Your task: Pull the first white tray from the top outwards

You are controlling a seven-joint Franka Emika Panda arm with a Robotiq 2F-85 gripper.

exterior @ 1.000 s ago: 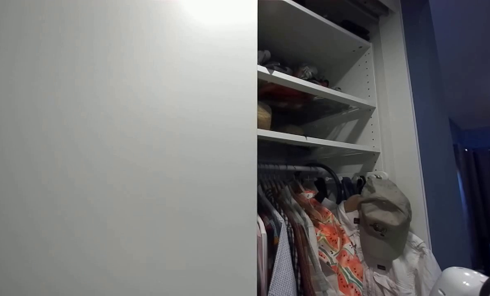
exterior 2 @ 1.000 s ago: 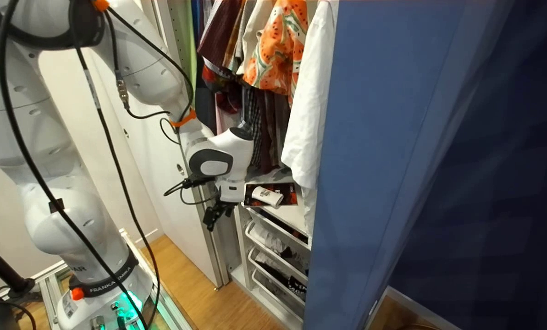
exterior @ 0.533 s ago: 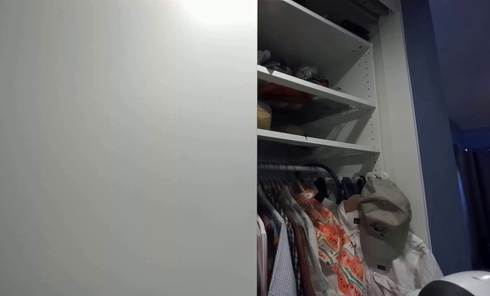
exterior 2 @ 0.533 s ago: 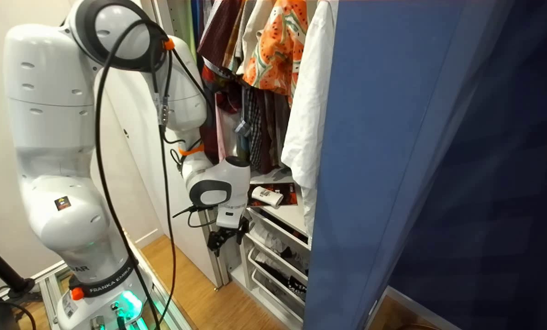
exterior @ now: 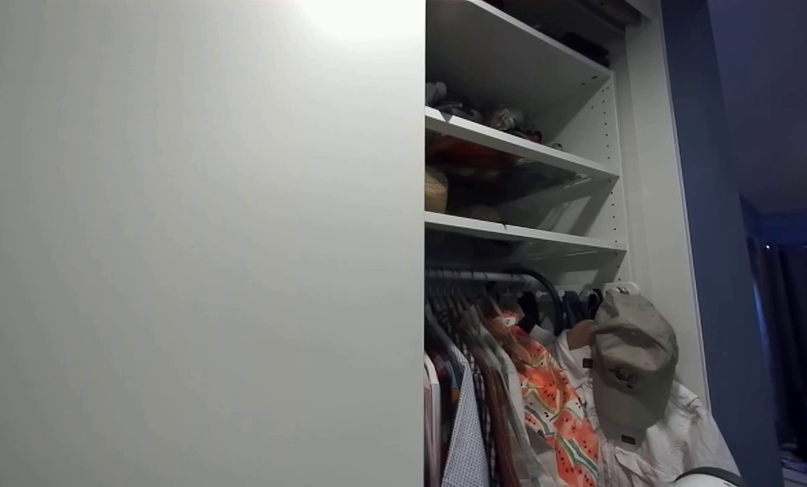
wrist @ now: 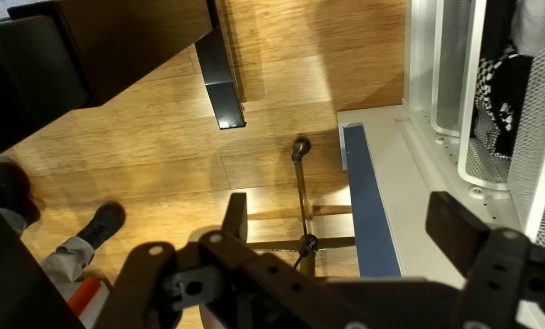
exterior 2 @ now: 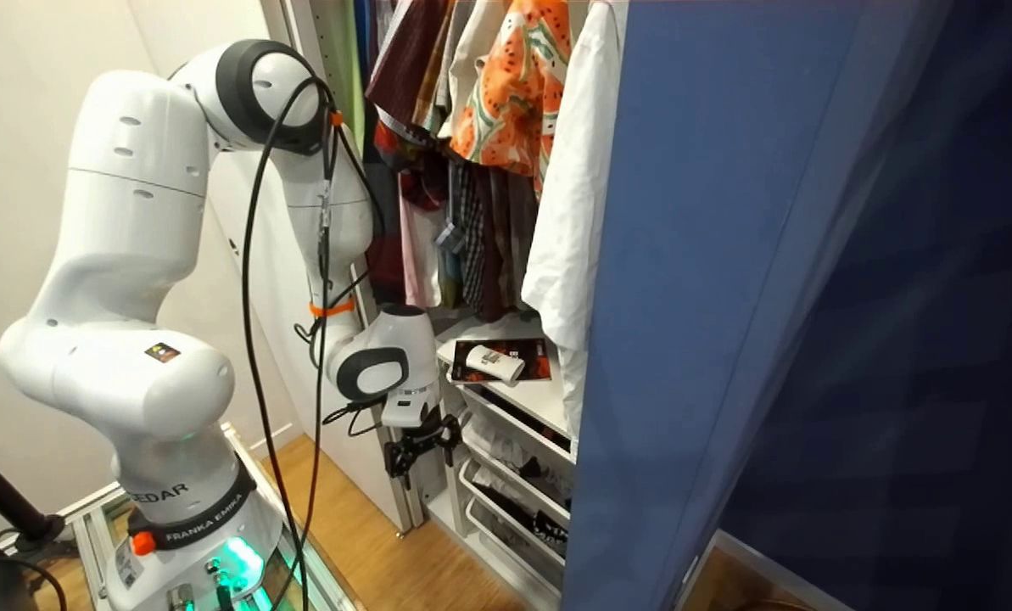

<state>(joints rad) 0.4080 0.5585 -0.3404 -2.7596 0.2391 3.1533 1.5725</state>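
Between the parted fingers [wrist: 235, 214] of my gripper [wrist: 343, 217] I have free room above the floor [wrist: 272, 173]; white trays [wrist: 535, 128] stand near one finger.

Glare tops the white panel [exterior: 197, 243] — shelves [exterior: 521, 145] lie dim.

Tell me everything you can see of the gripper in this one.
The gripper is black and matte-looking, with two jointed fingers that end in blocky tips. It is open, the fingers spread wide apart with nothing held between them. In an exterior view it hangs below the robot's white wrist, above the wooden floor; in the wrist view one finger appears beside the white mesh trays. Whether it touches them I cannot tell.
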